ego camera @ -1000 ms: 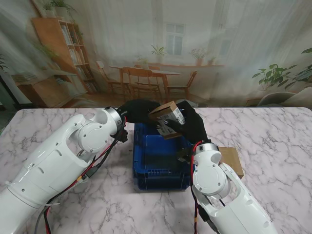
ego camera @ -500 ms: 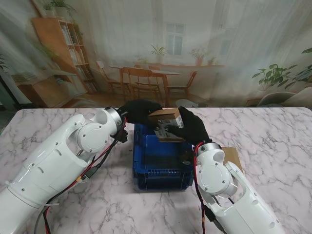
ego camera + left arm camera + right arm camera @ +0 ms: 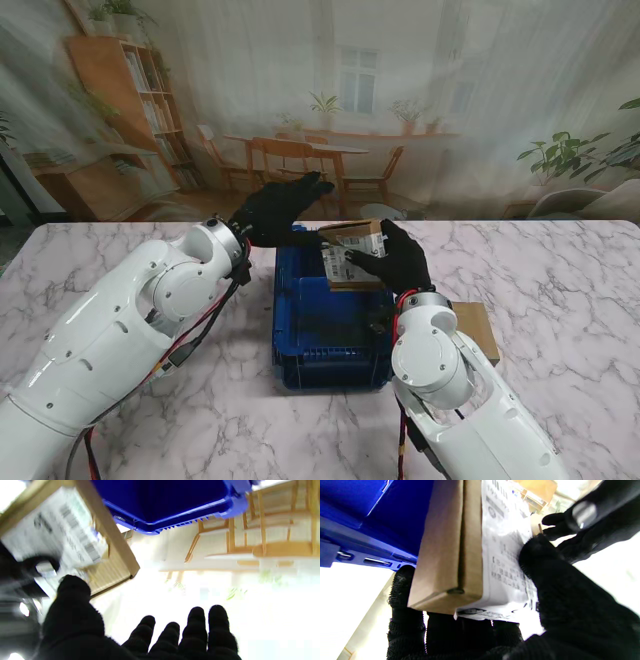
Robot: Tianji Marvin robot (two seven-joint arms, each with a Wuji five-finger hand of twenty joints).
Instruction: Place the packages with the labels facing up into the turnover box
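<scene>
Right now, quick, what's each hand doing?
Left hand: open, holding nothing.
Right hand: shut on the labelled package, above the blue box.

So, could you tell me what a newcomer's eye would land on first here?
Probably the cardboard package with its white label facing up, held by the black-gloved right hand over the far end of the blue turnover box mid-table. Next, the left hand, fingers spread, holding nothing.
</scene>
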